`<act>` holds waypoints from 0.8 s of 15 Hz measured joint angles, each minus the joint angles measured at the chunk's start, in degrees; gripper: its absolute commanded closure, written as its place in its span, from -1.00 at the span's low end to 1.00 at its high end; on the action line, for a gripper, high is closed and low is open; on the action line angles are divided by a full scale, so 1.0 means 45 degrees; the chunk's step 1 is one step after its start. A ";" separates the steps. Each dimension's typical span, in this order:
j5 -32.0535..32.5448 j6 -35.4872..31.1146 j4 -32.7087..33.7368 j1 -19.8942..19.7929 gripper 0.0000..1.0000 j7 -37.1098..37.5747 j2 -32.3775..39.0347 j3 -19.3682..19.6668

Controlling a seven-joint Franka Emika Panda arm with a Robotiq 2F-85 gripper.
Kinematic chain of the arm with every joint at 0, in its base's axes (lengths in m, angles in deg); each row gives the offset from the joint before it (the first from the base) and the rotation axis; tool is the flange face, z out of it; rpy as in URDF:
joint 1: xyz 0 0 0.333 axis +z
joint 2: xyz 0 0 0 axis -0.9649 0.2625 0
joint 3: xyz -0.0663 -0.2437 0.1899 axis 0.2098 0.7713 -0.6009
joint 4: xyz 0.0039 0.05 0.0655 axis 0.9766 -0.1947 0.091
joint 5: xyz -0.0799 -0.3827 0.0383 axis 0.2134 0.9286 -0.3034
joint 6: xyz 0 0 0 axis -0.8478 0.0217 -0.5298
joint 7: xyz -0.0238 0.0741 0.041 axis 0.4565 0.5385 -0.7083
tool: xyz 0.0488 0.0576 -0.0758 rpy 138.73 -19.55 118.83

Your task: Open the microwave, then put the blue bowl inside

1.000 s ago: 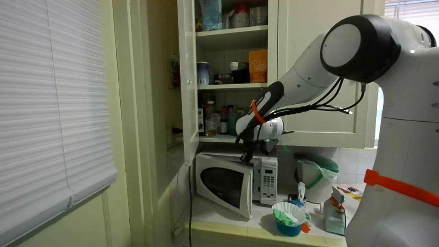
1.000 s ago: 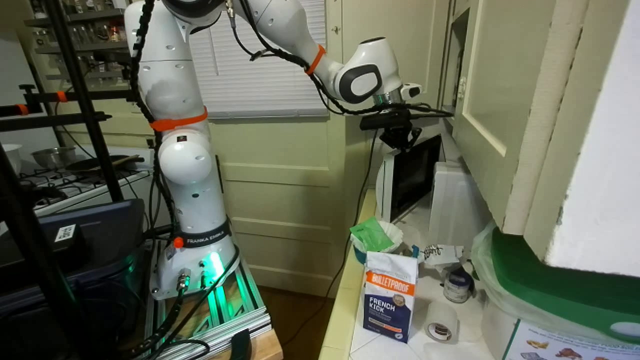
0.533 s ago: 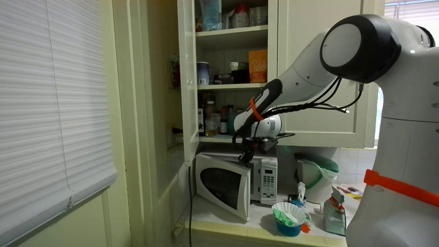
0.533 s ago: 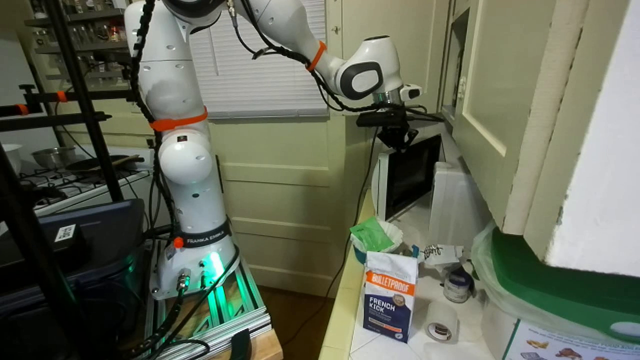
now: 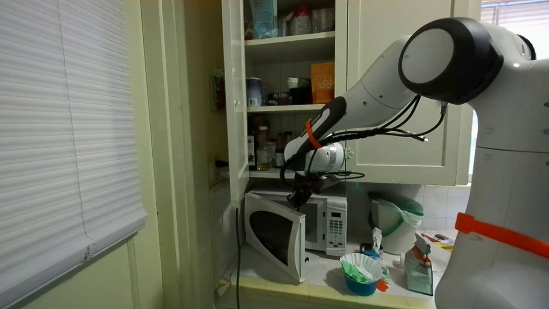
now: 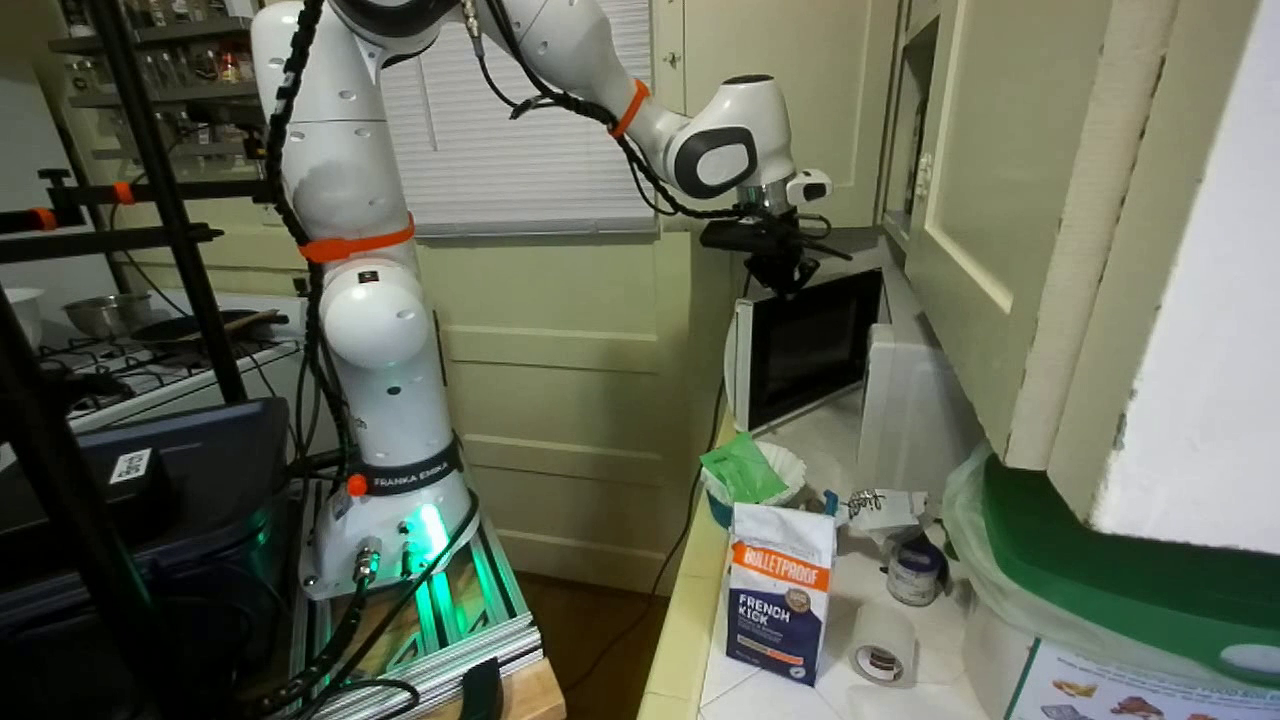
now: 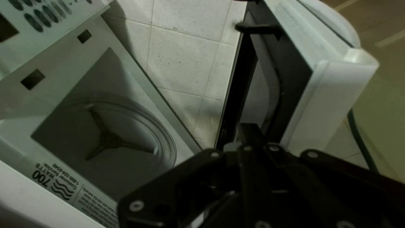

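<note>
Already the door (image 5: 274, 238) of the microwave (image 5: 336, 231) stands ajar, the fingers (image 7: 250, 136) together and empty by its inner face; the bowl (image 5: 361, 286) sits near right on the table (image 5: 320, 265).

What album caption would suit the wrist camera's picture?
A peek into the open microwave: turntable inside, black gripper at the inner side of the door.

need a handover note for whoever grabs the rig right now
Gripper: shut, nothing visibly held, at the inner side of the microwave door; contact unclear.
Microwave: on the counter.
Blue bowl: on the counter near its front edge, paper filter and green packet in it.
Done: door partly open.
Left: maybe open wider, then bowl inside.
</note>
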 measured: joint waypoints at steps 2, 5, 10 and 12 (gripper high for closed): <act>-0.0129 0.0000 0.0020 0.0089 1.00 0.0329 0.0063 -0.0096; -0.0282 0.0000 0.0043 0.0158 1.00 0.0773 0.0167 -0.0262; -0.1114 -0.0004 0.0067 0.0283 1.00 0.0907 0.0235 -0.0433; -0.1787 -0.0098 0.0093 0.0371 1.00 0.0822 0.0230 -0.0468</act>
